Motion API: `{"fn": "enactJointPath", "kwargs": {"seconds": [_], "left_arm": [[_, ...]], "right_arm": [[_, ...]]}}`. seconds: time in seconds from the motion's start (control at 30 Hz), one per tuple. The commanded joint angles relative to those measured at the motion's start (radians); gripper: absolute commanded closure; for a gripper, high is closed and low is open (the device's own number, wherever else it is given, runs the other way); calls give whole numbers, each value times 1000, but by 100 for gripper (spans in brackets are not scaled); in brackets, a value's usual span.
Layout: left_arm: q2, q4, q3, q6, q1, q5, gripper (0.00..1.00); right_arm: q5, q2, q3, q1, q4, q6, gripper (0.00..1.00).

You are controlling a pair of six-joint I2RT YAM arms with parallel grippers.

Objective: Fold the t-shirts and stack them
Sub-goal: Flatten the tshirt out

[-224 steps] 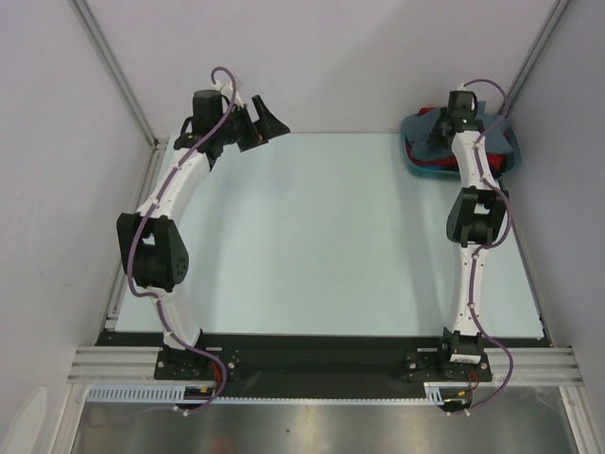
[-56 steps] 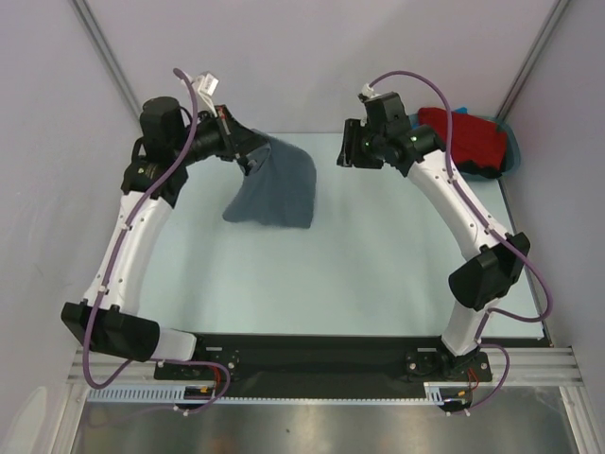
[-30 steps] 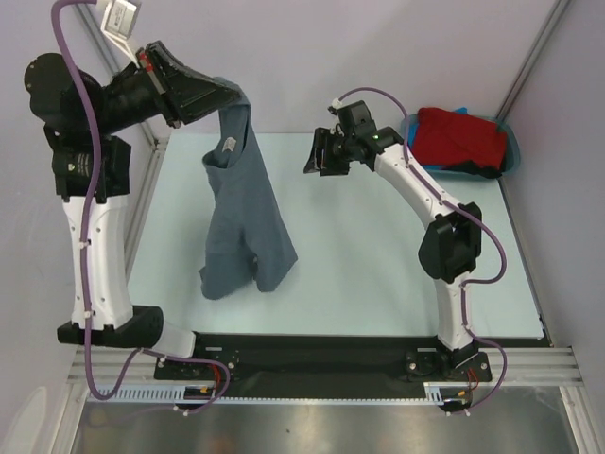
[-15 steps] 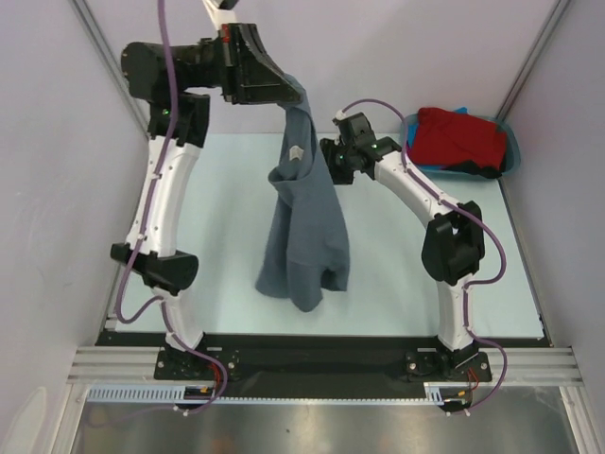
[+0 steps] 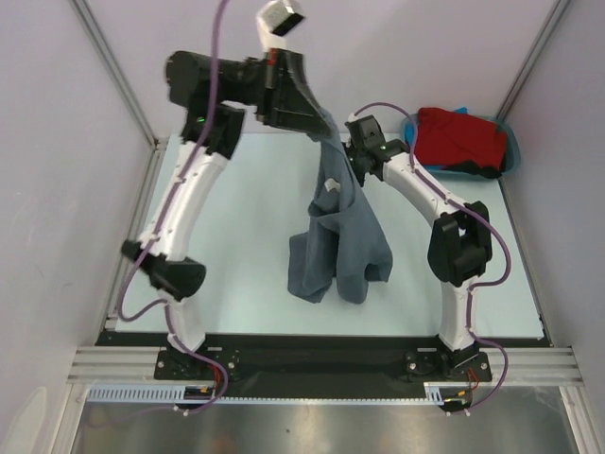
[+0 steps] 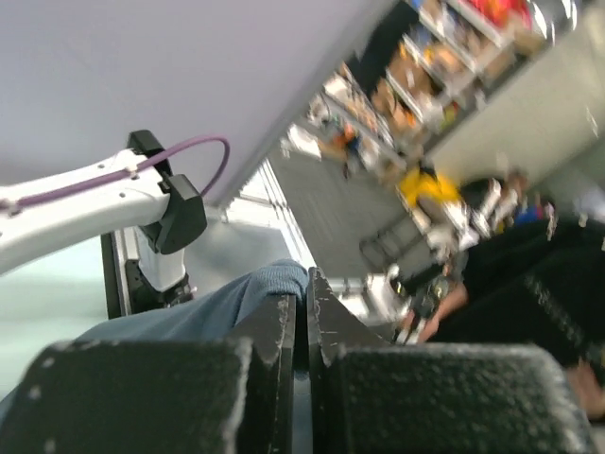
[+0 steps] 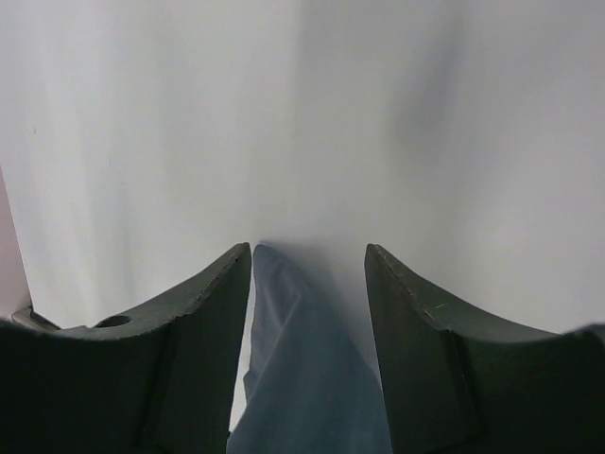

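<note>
Left half of the table [image 5: 217, 236] is bare and open out to its edge. The left gripper [image 5: 310, 115] is up high, pinched tight on the grey shirt [image 5: 336, 246], which hangs down mid-table with its bottom end hanging loose. The white neck tag [image 5: 331, 186] is too small to read. The right gripper [image 5: 364, 163] sits just beside the hanging cloth, fingers partway apart with a fold between them, not clamped. At the far right, the teal tub [image 5: 514, 149] holds the red shirt [image 5: 458, 137].

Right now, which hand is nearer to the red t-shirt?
Right. The right hand is to the left of the red t-shirt; the left hand is farther left, gripping the grey t-shirt.
</note>
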Motion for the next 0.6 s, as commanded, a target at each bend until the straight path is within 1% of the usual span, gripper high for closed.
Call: {"fn": "enactJointPath", "kwargs": {"seconds": [0.0,0.03,0.07,0.1,0.13,0.17,0.2,0.23,0.27,0.3,0.37,0.43,0.47,0.5,0.53,0.57], "left_arm": [[-250,-158,-102,243,168,-141,97],[-287,-236,-132,314,211,-179,97],[-319,-371,-158,427,252,-209,98],[-373,-418,-197,460,335,-229,98],[-392,-439,-216,482,372,-255,97],[-409,-503,-234,503,404,-261,96],[-421,-534,-254,514,464,-267,94],[-433,-580,-258,533,489,-293,93],[-439,-708,-262,556,513,-321,93],[-446,-779,-271,618,564,-345,93],[-461,-934,-300,693,595,-409,93],[-467,-1021,-296,753,607,-462,90],[-473,-1111,-294,804,607,-498,89],[-472,-1187,-301,845,609,-566,89],[-472,-1188,-305,846,609,-592,87],[-469,-1269,-310,888,609,-618,87]], "right_arm": [[0,-36,23,0,7,-15,43],[0,-31,33,0,0,-16,43],[0,-30,39,-2,-4,-18,43],[2,-27,46,-2,-8,-24,43],[3,-24,56,-2,-19,-27,43],[5,-24,62,-4,-24,-28,43],[3,-22,66,-2,-28,-31,43],[0,-21,72,-4,-37,-36,43],[0,-21,79,-5,-43,-41,43],[-1,-19,82,-5,-48,-44,43],[-6,-16,92,-8,-62,-47,43],[-16,-14,95,-10,-74,-47,43],[-23,-11,95,-10,-77,-51,43],[-41,-8,99,-11,-86,-56,43],[-56,-4,102,-11,-91,-56,43],[-84,4,108,-13,-99,-59,43]]}}
